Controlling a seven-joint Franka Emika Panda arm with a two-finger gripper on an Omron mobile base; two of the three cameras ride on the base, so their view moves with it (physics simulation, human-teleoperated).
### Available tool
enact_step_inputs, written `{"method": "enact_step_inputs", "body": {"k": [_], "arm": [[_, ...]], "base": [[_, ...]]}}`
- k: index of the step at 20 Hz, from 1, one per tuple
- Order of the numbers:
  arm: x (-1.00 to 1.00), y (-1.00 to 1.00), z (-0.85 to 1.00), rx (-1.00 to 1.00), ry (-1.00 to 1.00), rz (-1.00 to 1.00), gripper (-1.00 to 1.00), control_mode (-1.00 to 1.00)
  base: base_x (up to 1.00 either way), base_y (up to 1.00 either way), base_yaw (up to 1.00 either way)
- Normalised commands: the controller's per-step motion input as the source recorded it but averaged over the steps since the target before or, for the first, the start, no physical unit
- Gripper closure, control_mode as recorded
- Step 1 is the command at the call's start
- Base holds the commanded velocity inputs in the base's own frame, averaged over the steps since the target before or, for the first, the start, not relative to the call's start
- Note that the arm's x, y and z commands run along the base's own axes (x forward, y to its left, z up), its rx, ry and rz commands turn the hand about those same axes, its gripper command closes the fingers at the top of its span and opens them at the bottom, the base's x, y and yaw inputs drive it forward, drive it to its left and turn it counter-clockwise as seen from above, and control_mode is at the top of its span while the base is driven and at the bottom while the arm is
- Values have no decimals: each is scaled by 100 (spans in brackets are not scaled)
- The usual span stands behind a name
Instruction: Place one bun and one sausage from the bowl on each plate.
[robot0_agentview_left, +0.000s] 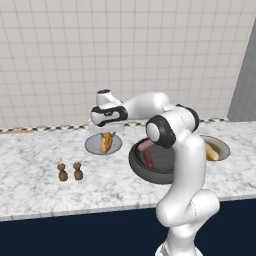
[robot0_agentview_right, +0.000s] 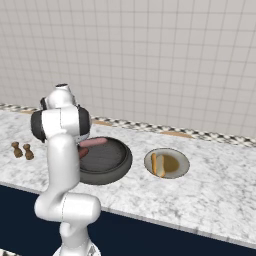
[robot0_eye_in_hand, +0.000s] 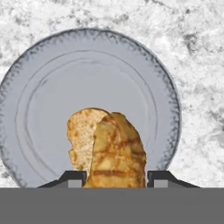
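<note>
My gripper (robot0_agentview_left: 106, 131) hangs just above the left plate (robot0_agentview_left: 91, 145) and is shut on a golden split bun (robot0_agentview_left: 105, 142). In the hand view the bun (robot0_eye_in_hand: 116, 148) stands between my fingertips (robot0_eye_in_hand: 72, 177), over the near part of the light-grey plate (robot0_eye_in_hand: 52, 87), which holds nothing else. The dark-grey bowl (robot0_agentview_left: 150, 172) sits to the right with two sausages (robot0_agentview_left: 146, 145) in it; one sausage (robot0_agentview_right: 93, 142) lies by the far rim of the bowl (robot0_agentview_right: 117, 167). The right plate (robot0_agentview_right: 181, 161) carries another bun (robot0_agentview_right: 158, 165).
Two little brown shakers (robot0_agentview_left: 70, 172) stand on the marble counter left of the bowl, towards the front edge. A tiled wall closes the back of the counter. My own arm (robot0_agentview_left: 182, 150) arches over the bowl's right side.
</note>
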Motion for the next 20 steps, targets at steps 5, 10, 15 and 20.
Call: {"method": "enact_step_inputs", "body": {"k": [5,10,15,20], "arm": [[23,0,-30,0,-1,-3,100,-100],[28,0,-14,1,-4,-2,100,-100],[25,0,-2,0,-5,0,-100,-100],[2,-8,-6,5,-11,-1,-100,-100]], "base": [[0,0,0],[0,0,0],[0,0,0],[0,0,0]]}}
